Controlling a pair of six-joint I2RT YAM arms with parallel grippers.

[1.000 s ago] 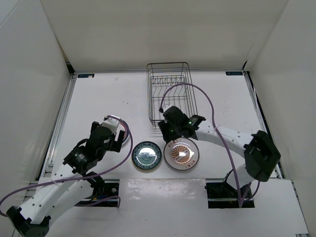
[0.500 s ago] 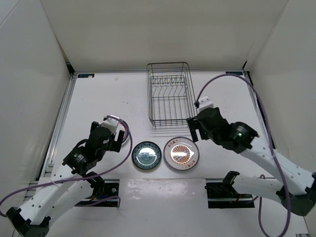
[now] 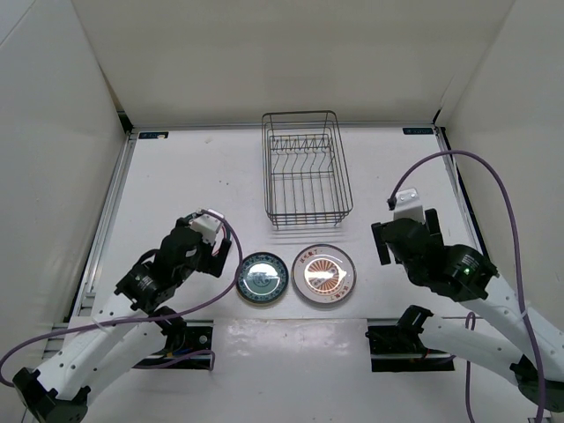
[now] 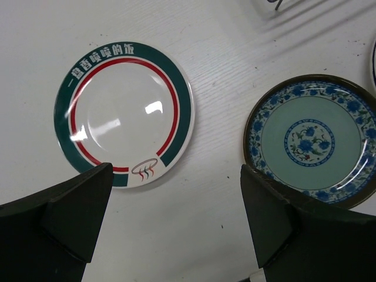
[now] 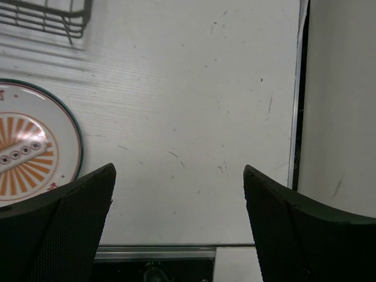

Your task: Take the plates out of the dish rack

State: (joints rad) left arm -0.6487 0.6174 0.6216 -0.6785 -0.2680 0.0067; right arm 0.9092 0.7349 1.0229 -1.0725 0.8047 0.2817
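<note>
Item 1: white plate, dark green rim, red inner ring, white characters printed along the upper rim; laid flat on the white table at 10 o'clock.
Item 2: blue-floral plate, pale green centre, brown edge; laid flat at 3 o'clock, set apart from item 1.
Item 3: left gripper, dark fingers seen at 7 and 5 o'clock, jaws spread wide.

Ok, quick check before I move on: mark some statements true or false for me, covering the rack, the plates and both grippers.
The dish rack holds no plates: true.
The right gripper is shut on the sunburst plate: false, it is open over bare table beside that plate.
The green-rimmed plate and the teal plate are stacked: false, they lie apart, side by side.
The left gripper is open: true.
</note>
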